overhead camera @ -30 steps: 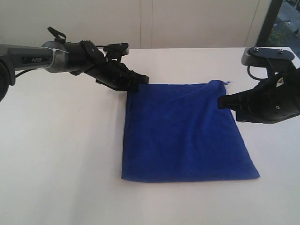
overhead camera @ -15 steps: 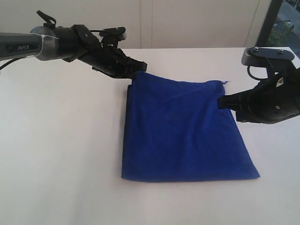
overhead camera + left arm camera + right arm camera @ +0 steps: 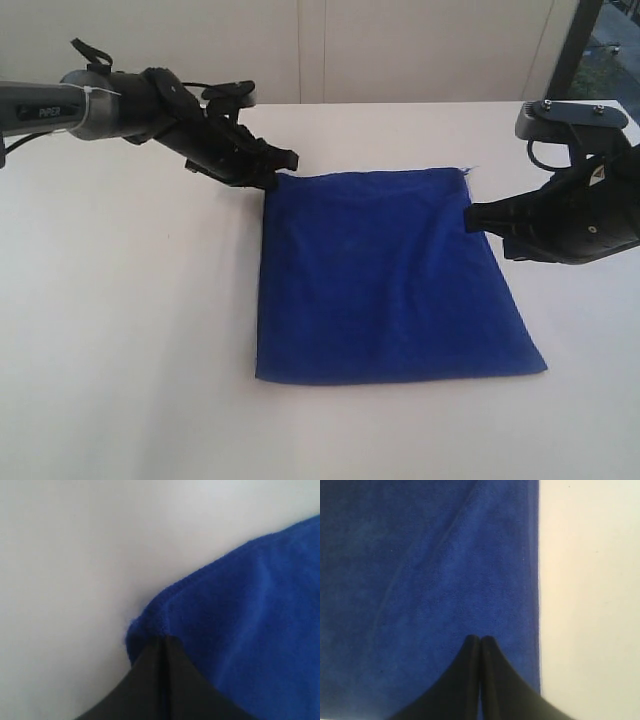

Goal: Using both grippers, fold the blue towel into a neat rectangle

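Exterior view of a white counter with the blue towel spread flat near the middle, roughly square, its far edge drawn straight between two black arms.

On the left: a grey and black arm reaching in low and almost level over the counter, wrist tipped down toward the towel's far left corner. At its end, the left gripper, clamped on that corner. In the left wrist view, two black fingers pressed together with only a thin seam between them, biting the rounded, bunched corner of the cloth, bare counter beyond.

On the right: a bulky black wrist coming in from the edge of the view, held well above the counter, pointing across at the towel's right-hand edge close to the far right corner. At its tip, the right gripper, closed tight. In the right wrist view, both fingers meeting with no gap, tips hovering above the fuzzy blue cloth just inside its hemmed edge, holding nothing. Rest of the towel lying smooth on the counter.
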`<state>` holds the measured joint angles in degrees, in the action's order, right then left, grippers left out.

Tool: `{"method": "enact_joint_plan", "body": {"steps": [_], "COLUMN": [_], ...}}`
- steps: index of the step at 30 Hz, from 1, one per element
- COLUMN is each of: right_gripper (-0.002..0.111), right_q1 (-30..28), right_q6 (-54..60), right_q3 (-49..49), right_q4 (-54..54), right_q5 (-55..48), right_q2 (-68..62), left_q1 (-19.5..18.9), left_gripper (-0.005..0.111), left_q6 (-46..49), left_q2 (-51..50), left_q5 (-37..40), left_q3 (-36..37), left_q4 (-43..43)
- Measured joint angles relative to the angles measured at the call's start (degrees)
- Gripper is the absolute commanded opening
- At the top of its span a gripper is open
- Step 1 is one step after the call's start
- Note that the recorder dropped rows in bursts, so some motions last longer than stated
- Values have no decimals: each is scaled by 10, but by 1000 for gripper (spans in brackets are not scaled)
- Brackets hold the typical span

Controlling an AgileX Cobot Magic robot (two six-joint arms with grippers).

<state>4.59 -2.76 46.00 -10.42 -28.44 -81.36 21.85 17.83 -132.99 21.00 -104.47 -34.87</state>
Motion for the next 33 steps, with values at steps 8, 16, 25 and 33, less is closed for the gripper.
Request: {"method": "enact_joint_plan", "body": {"steps": [8, 16, 25, 33], "right_gripper": [0, 0, 0, 0], "right_q1": [0, 0, 0, 0], "right_q6": [1, 2, 5, 8], "right_q3": [0, 0, 17, 91], "right_q4": [0, 0, 0, 4], "right_q5": [0, 0, -4, 12], "right_q2": [0, 0, 0, -85], "left_q1": [-1, -17, -24, -15], "left_gripper": [45, 54, 49, 0], "left_q6": [-20, -23, -23, 19], "left_q2": [-10, 1, 61, 61], "left_q5": [4, 29, 31, 30], "left_q3": [0, 0, 0, 0], "left_q4": [0, 0, 2, -42]}}
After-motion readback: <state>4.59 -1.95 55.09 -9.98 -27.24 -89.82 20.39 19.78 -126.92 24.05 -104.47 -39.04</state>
